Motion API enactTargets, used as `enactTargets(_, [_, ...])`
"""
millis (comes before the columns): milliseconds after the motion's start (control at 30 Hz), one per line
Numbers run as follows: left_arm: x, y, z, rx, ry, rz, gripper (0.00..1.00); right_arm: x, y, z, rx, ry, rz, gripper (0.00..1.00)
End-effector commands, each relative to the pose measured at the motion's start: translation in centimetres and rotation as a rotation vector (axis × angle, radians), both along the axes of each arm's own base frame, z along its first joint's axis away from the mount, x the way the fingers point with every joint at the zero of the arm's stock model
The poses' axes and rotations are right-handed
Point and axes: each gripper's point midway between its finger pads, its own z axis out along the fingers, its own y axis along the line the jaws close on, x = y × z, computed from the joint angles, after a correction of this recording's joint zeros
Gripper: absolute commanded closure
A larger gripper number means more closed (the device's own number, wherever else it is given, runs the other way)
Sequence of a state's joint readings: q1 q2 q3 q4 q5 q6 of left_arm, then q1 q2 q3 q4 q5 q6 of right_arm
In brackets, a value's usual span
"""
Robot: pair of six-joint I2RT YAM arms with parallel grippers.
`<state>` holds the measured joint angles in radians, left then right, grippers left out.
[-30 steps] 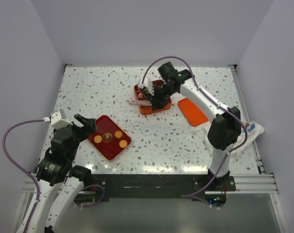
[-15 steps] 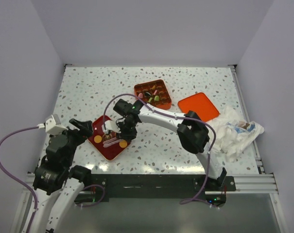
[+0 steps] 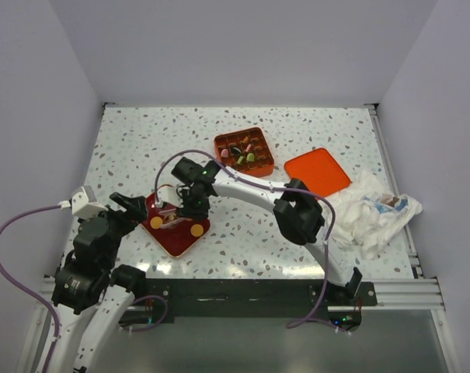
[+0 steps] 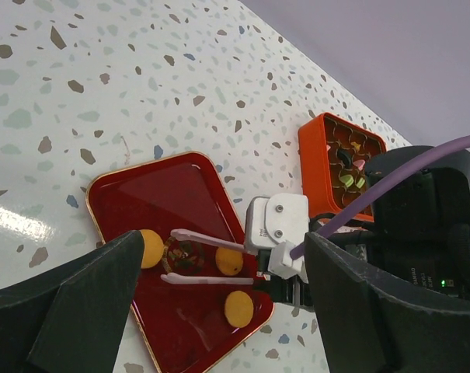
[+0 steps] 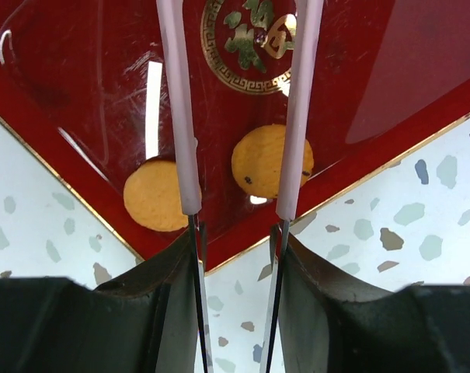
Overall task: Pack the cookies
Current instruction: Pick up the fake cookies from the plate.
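Note:
Three orange cookies lie on the red tray (image 3: 178, 242): one at its left (image 4: 149, 249) and two near its right corner (image 4: 238, 308). My right gripper (image 3: 171, 221) hovers low over the tray, its long pink fingers (image 5: 176, 116) open with the tray's gold emblem (image 5: 258, 39) and a cookie between them. In the right wrist view two cookies (image 5: 158, 194) (image 5: 267, 159) sit under the fingers' bases. My left gripper (image 3: 131, 205) stands open just left of the tray and holds nothing. An orange compartment box (image 3: 245, 151) with several mixed-colour cookies stands behind.
An orange lid (image 3: 318, 172) lies to the right of the box. A crumpled white cloth (image 3: 374, 210) sits at the table's right edge. The right arm stretches across the middle of the speckled table.
My right gripper has swung from the orange box down to the red tray, and its fingers have spread wider. The left arm has shifted slightly down and left.

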<state>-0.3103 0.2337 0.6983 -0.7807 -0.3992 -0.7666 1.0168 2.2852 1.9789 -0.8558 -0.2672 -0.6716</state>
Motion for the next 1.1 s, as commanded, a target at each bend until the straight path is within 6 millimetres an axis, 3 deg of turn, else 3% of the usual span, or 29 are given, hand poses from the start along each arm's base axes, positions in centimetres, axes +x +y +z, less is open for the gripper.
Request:
enactTargets(0, [-0.1,0.4,1.4,0.008,-0.033,0.012,0.11,0.4,1.8,0.7,0.027,-0.030,-0.033,0.59])
enactTargets(667, [-0.5,0.6,1.4,0.008,-0.032,0.021,0.11,-0.1,3.3,-0.6,0.014,-0.045,-0.031,0.57])
enactTargets(1067, [-0.5,0.5,1.1,-0.003,-0.030,0.019,0.11,-0.4,3.3,0.4,0.035,-0.050,-0.023,0.80])
